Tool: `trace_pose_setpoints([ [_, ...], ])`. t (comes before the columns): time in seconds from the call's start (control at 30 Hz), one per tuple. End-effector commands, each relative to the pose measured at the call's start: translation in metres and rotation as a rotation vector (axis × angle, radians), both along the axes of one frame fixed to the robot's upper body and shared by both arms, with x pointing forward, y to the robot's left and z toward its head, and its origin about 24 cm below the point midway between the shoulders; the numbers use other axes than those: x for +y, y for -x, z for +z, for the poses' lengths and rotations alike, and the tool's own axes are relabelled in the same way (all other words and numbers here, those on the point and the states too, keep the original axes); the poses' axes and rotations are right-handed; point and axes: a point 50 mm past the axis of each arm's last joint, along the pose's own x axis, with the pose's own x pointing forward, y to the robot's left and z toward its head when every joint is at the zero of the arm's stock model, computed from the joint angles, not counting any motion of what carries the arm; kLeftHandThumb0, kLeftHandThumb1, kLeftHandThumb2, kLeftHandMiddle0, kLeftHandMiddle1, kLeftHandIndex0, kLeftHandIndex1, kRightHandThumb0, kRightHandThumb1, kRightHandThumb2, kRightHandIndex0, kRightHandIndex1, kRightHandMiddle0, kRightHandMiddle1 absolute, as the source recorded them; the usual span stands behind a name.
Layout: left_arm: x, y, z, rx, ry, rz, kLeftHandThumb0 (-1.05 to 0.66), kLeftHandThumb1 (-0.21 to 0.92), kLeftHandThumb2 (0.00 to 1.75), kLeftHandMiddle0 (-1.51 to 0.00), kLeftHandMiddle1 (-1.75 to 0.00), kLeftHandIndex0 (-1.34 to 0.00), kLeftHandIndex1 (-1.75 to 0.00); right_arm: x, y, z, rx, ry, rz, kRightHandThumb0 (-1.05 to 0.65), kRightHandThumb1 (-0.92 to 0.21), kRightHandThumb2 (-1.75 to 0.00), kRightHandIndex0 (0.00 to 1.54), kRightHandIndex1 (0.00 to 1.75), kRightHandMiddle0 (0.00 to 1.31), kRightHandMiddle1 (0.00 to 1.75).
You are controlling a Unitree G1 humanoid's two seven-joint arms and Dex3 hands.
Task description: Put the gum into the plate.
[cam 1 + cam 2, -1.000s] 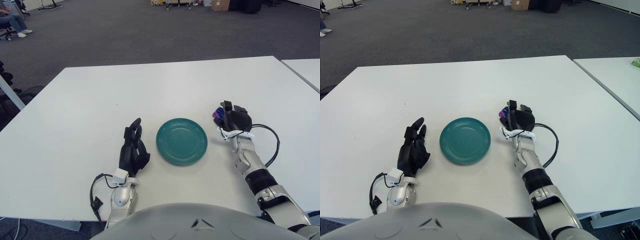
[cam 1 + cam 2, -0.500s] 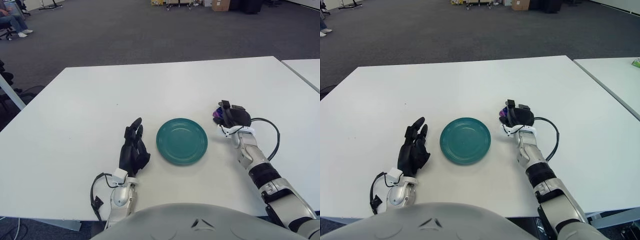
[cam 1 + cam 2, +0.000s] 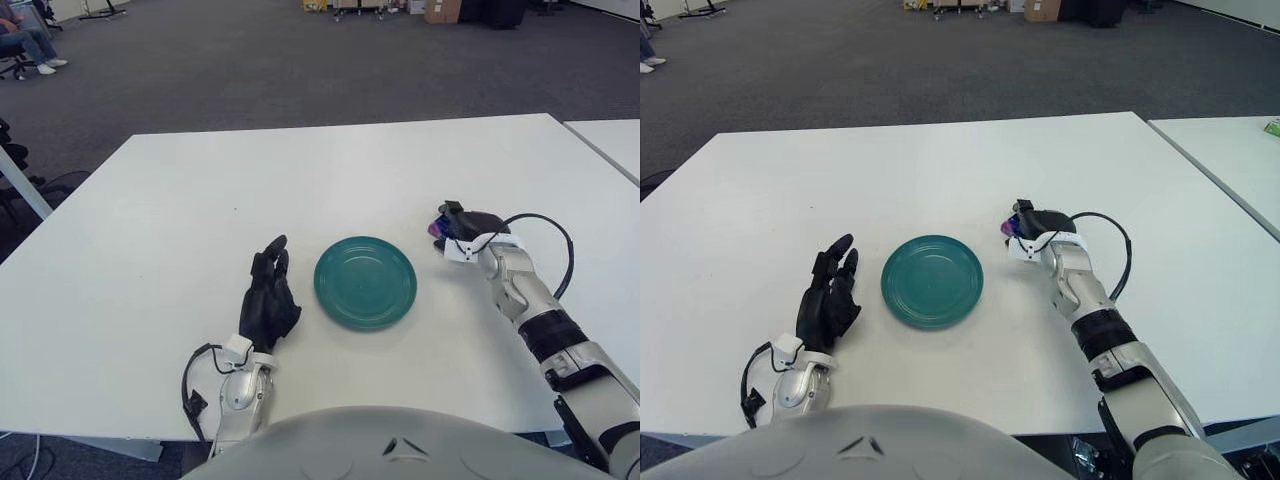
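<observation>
The right hand's fingers [image 3: 452, 213] curl down over the gum [image 3: 436, 229], a small purple pack of which only a sliver shows at the hand's left edge; the rest is hidden under the black fingers, so the exact grip cannot be made out, though the fingers appear closed around it. The right hand [image 3: 462, 222] sits low at the white table [image 3: 300, 190], just to the right of the green plate [image 3: 365, 282] and apart from its rim. The gum is outside the plate, between the plate's upper right edge and the palm. Behind the hand, a white wrist band and a black cable loop lead back along the silver forearm toward the lower right corner.

The left hand's fingers [image 3: 270, 262] are stretched out straight and lie close together, pointing away from the robot and holding nothing. The left hand [image 3: 266, 303] shows just left of the plate, near its rim but not touching it. The plate holds nothing and lies flat near the table's front middle.
</observation>
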Motion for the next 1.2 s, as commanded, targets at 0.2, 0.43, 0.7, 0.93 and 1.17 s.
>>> trace_pose_setpoints([
  [0.2, -0.019, -0.004, -0.008, 0.044, 0.168, -0.074, -1.0, 0.92, 0.92, -0.21, 0.0, 0.0, -0.61, -0.027, 0.028, -0.04, 0.327, -0.139, -0.212, -0.74, -0.92, -0.58, 0.22, 0.89, 0.0, 0.75],
  [0.43, -0.014, -0.002, -0.008, 0.08, 0.221, -0.092, -1.0, 0.92, 0.9, -0.22, -0.01, 0.0, -0.63, -0.027, 0.026, -0.042, 0.328, -0.167, -0.232, -0.74, -0.92, -0.58, 0.17, 0.85, 0.0, 0.81],
  [0.7, -0.012, -0.002, -0.009, 0.113, 0.239, -0.077, -1.0, 0.92, 0.87, -0.24, -0.01, 0.0, -0.66, -0.033, 0.024, -0.053, 0.318, -0.165, -0.287, -0.74, -0.92, -0.59, 0.21, 0.68, 0.0, 0.75],
  [0.93, -0.01, 0.0, -0.009, 0.116, 0.239, -0.056, -0.98, 0.92, 0.85, -0.25, -0.01, 0.0, -0.66, -0.039, 0.022, -0.065, 0.278, -0.14, -0.34, -0.73, -0.92, -0.61, 0.3, 0.48, 0.0, 0.69],
  [1.17, -0.01, 0.002, -0.01, 0.112, 0.234, -0.048, -0.98, 0.92, 0.86, -0.24, -0.01, 0.0, -0.64, -0.037, 0.029, -0.077, 0.248, -0.081, -0.337, -0.72, -0.92, -0.63, 0.39, 0.35, 0.0, 0.66],
])
